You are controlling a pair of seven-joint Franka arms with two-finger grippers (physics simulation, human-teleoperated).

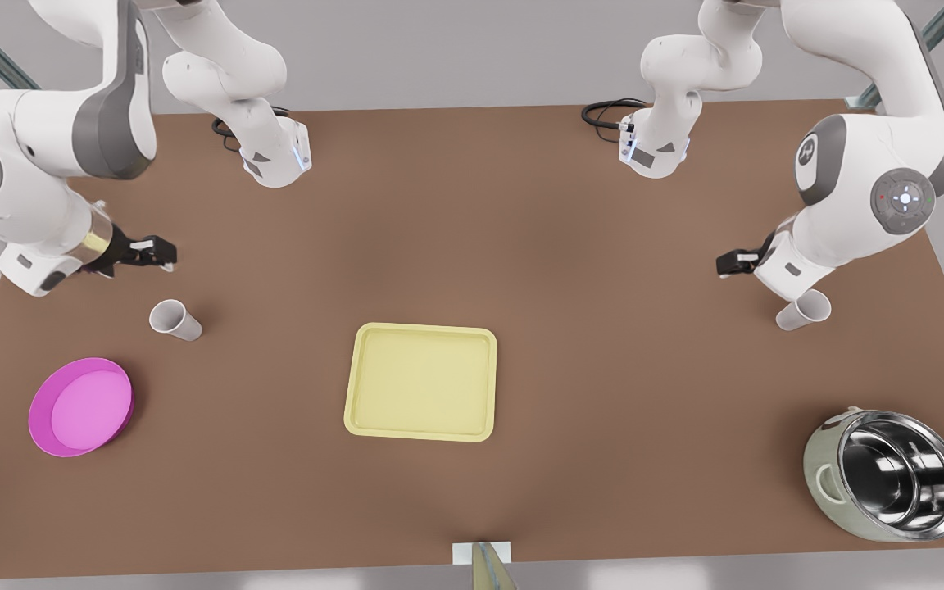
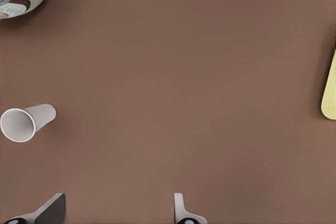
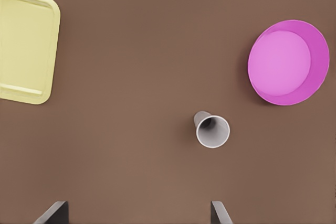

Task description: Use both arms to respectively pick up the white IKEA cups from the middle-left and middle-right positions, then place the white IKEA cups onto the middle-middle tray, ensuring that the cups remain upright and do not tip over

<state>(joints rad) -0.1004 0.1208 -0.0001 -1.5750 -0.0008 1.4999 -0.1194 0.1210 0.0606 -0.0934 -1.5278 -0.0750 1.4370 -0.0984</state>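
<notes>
Nothing in the task was finished at this moment: both cups stood on the brown table [image 1: 587, 246], and the tray held nothing.

The right gripper [image 1: 167, 254] hung above the table at the front view's left, its 2 fingers spread wide and holding nothing. Just beyond its fingertips, a little toward the table's near edge, stood 1 white cup [image 1: 175, 319], upright and untouched. In the right wrist view this cup sat ahead of the spread fingers and nearer 1 of them, so it was not yet between them. Farther out past that cup lay the magenta bowl [image 1: 80, 406].

The left gripper [image 1: 724, 264] hung at the front view's right, fingers likewise spread and empty. The other white cup [image 1: 802, 311] stood close beside that arm's wrist, upright. In the left wrist view it sat off to one side of the fingers, outside their gap. Well beyond it sat the steel pot [image 1: 890, 475].

The pale yellow tray [image 1: 423, 332] lay well apart from both grippers, about midway between them.

As a judgement, the work was at the approach stage. Each gripper had yet to line up over its cup, descend, close and lift. Both carries to the tray, and setting the 2 cups down upright, remained to do.
</notes>
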